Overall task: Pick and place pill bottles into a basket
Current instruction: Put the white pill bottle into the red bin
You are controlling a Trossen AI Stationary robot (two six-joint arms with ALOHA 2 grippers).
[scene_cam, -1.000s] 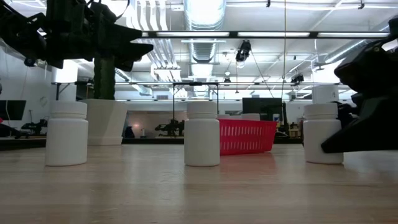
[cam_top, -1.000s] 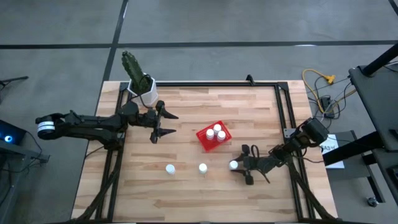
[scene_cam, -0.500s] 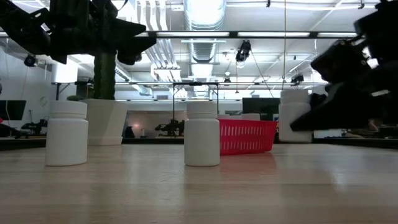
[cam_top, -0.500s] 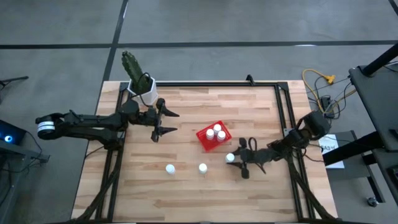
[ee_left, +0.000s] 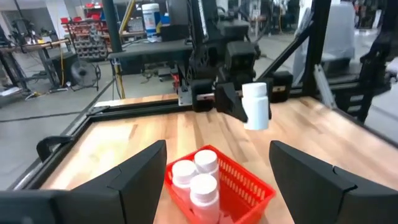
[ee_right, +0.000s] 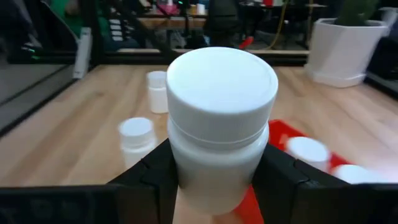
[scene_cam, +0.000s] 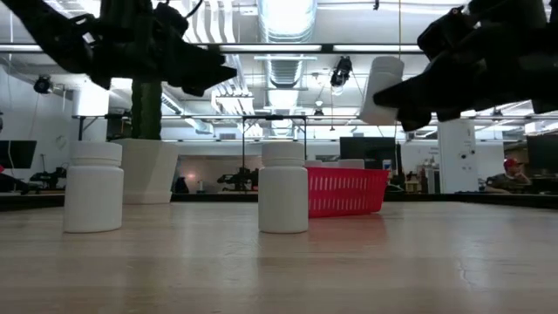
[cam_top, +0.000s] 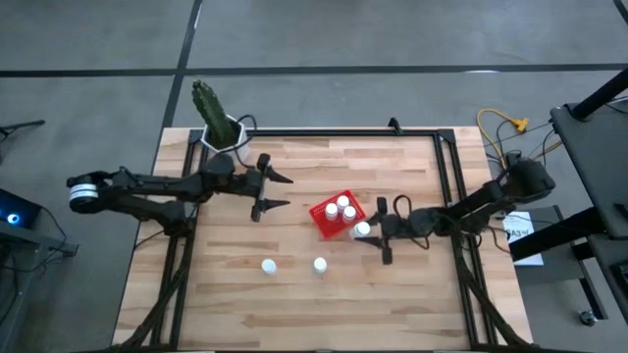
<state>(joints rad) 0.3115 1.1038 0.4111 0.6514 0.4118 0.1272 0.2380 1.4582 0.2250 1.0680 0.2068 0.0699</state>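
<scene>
left arm: stretched inward, wrist level, left gripper (cam_top: pixel 276 191) raised, jaws spread wide, nothing between them | right arm: extended inward, right gripper (cam_top: pixel 374 234) lifted, jaws clamped, fingers (ee_right: pixel 281 180) pressing inward

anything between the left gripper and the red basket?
No. In the high view the left gripper hangs open beside the red basket, with only bare wood between them. The left wrist view agrees: nothing stands before the basket's near rim.

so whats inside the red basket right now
Three pill bottles stand upright in the basket, caps up. The right gripper holds a fourth bottle raised beside its rim, not yet inside. The basket floor beneath them is hidden.
</scene>
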